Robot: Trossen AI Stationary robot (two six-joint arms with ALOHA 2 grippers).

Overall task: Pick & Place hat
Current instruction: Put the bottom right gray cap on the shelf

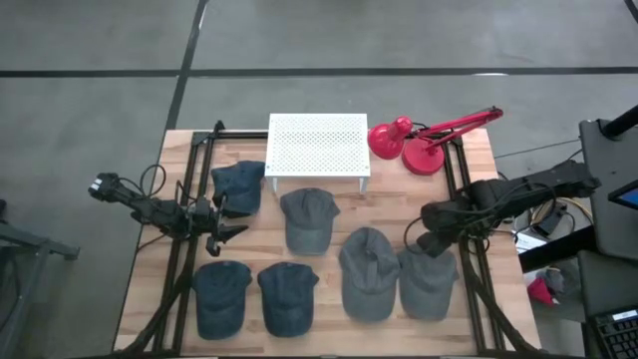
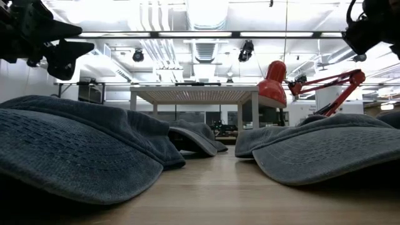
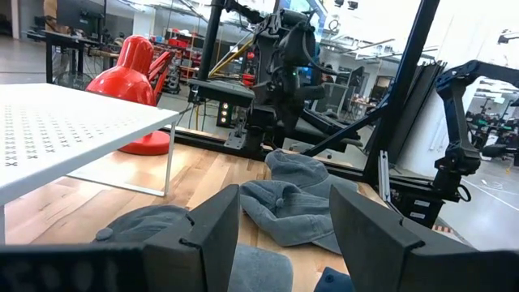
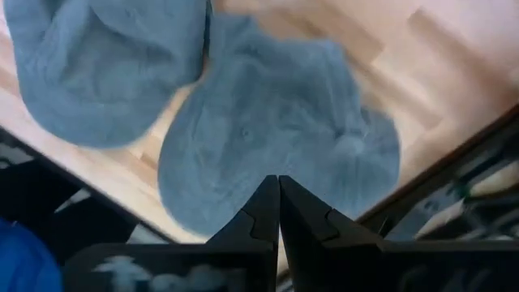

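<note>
Grey and navy caps (image 1: 308, 219), red lamp (image 1: 419, 140), white perforated shelf (image 1: 318, 146).

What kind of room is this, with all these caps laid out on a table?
Most likely a robotics lab or workshop. Two dark robot arms flank a wooden table laid with caps, the open left gripper and shut right gripper above it. Beyond the table stand more robot arms and workbenches under exposed ceiling ducts.

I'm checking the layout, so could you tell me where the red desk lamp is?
In the high view, the red desk lamp stands at the table's far right corner, beside the white perforated shelf.
</note>
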